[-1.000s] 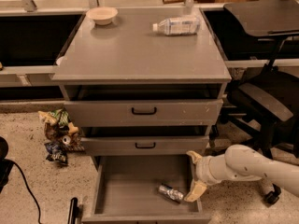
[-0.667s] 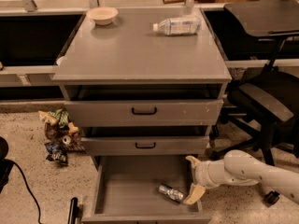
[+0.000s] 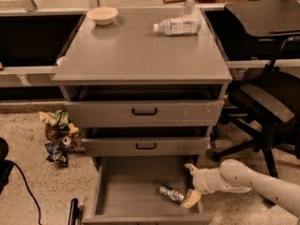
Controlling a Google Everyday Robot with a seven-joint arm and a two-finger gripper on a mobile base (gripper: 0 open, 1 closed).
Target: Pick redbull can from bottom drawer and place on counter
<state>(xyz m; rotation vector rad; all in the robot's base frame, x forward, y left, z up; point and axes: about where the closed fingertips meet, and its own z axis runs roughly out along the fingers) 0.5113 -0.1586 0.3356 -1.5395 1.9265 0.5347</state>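
The redbull can lies on its side on the floor of the open bottom drawer, toward the front right. My gripper reaches in from the right over the drawer's right side, its two cream fingers spread apart, one above and one below, just right of the can and not touching it. The white arm runs off to the lower right. The counter is the grey top of the cabinet above.
On the counter stand a cream bowl at the back left and a clear plastic bottle lying at the back right. The two upper drawers are slightly open. Crumpled snack bags lie on the floor left. A black office chair stands right.
My gripper and arm have moved down, closer to the can. The can has not moved.
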